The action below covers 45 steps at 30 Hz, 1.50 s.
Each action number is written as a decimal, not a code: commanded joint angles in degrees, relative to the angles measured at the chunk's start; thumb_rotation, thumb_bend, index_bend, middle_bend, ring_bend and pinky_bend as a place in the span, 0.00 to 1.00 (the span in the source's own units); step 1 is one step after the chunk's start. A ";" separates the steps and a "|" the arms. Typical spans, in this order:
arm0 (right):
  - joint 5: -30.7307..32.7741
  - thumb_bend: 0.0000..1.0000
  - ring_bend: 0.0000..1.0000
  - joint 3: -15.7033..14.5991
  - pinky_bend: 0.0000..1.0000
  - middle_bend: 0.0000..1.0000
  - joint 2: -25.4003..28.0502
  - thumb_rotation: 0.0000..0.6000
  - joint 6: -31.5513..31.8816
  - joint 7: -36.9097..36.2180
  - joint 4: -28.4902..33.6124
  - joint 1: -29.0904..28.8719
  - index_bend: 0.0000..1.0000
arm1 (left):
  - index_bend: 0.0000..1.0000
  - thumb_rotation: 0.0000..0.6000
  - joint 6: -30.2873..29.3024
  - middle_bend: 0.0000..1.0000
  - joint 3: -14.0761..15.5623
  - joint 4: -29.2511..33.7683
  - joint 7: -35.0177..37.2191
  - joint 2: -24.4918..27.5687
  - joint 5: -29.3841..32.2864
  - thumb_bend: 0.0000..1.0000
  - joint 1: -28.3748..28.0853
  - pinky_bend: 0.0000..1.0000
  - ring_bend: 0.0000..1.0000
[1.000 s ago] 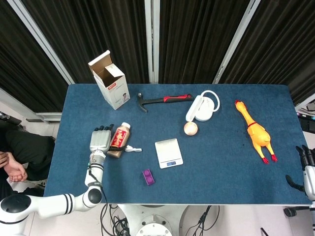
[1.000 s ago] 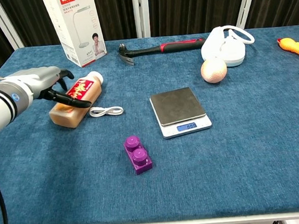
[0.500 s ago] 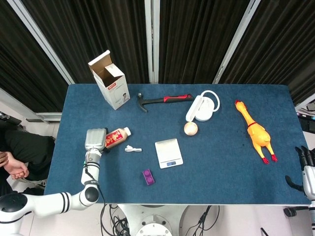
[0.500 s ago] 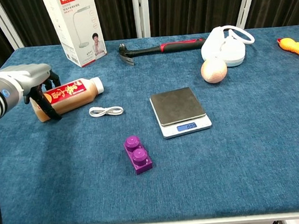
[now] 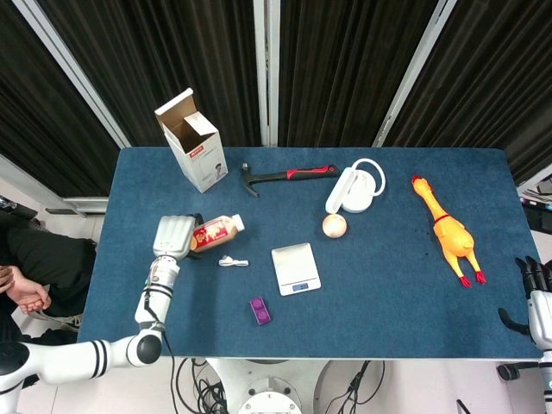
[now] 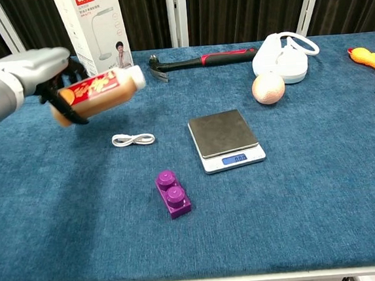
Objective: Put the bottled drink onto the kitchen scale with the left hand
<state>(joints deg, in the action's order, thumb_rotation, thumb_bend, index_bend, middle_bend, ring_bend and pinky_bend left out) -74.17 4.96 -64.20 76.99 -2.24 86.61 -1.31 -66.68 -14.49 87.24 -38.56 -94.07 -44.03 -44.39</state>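
My left hand [image 5: 172, 236] [image 6: 33, 68] grips the bottled drink [image 5: 216, 232] [image 6: 98, 92], a tan bottle with a red label and white cap. It is held on its side above the table, cap pointing right and slightly up. The kitchen scale [image 5: 296, 267] [image 6: 225, 139] sits bare at the table's middle, well to the right of the bottle. My right hand [image 5: 539, 297] shows only at the right edge of the head view, off the table, its fingers pointing up.
A white cable [image 6: 133, 140] lies below the bottle and a purple brick [image 6: 173, 194] sits near the front. A hammer [image 5: 287, 175], a round ball [image 6: 267, 87], a white round device [image 6: 286, 55], a rubber chicken [image 5: 448, 232] and an open carton [image 5: 193, 148] lie further back.
My left hand has closed around the bottle and lifted it off the table, carrying it up and a little to the right. The right hand has stayed put.
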 commanded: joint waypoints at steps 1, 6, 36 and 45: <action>0.01 0.17 0.00 -0.03 0.00 0.00 -0.34 1.00 -0.20 -0.28 -0.58 -0.08 0.00 | 0.49 1.00 0.36 0.60 0.23 2.84 1.08 1.32 -3.67 0.26 -0.66 0.65 0.56; 0.00 0.17 0.00 0.11 0.00 0.00 -0.59 1.00 -0.26 -1.04 -1.18 -0.14 0.00 | 0.49 1.00 1.81 0.60 0.54 6.45 -2.12 1.08 -5.78 0.26 -3.52 0.65 0.56; -2.06 0.17 0.00 -0.30 0.00 0.00 0.30 1.00 0.26 -3.84 -2.08 -0.05 0.00 | 0.49 1.00 10.02 0.60 -4.87 -12.23 -7.00 -16.83 7.33 0.27 -19.14 0.65 0.56; -1.46 0.17 0.00 -0.12 0.00 0.00 0.47 1.00 0.17 -4.22 -2.52 0.09 0.00 | 0.41 1.00 9.58 0.53 -4.07 -14.15 -6.42 -18.95 7.62 0.27 -19.53 0.65 0.53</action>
<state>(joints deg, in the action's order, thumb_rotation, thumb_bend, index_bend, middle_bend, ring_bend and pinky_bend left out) -75.64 4.82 -63.74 77.11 -6.42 84.11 -1.24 -57.06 -18.63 73.17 -44.96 -112.97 -36.36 -63.90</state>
